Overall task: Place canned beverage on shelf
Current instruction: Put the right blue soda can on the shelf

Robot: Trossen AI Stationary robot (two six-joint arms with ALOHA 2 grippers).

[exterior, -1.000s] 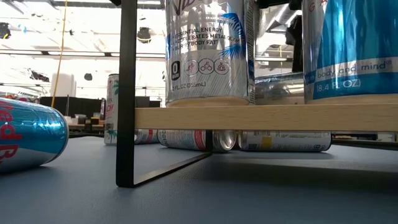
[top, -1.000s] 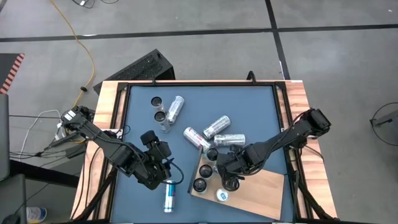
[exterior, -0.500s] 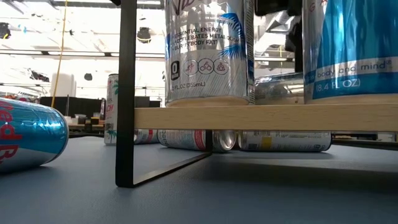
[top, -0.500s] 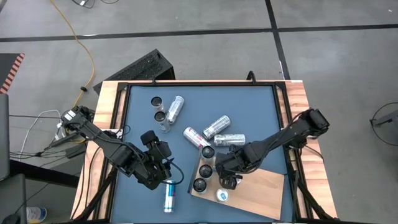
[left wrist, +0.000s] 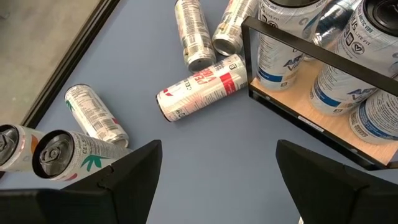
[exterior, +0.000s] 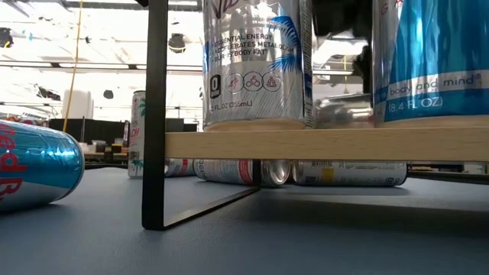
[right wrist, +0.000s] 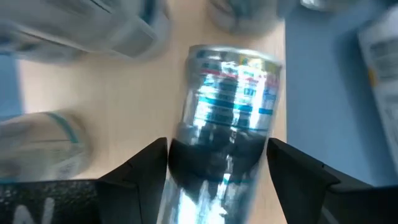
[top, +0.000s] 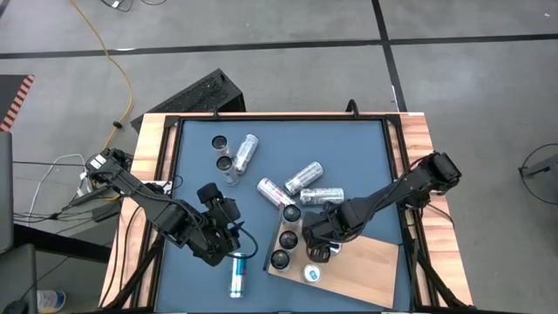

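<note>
Cans (left wrist: 202, 94) glossy metal (printed wraps); shelf (top: 370, 266) pale matt wood, plain grain; counter (top: 344, 148) smooth matt blue-grey; shelf frame (exterior: 157, 114) black metal.

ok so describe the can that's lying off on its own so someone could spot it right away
On the blue-grey tabletop, look beside the light-brown wooden shelf, on the left arm's side. A blue-and-silver metal can lies on its side there, near the left pincer. It lies alone, while the other loose cans are white or silver and grouped together.

Two dark jointed arms (top: 148, 205), each with blunt black pincer fingers (left wrist: 134, 171).
</note>
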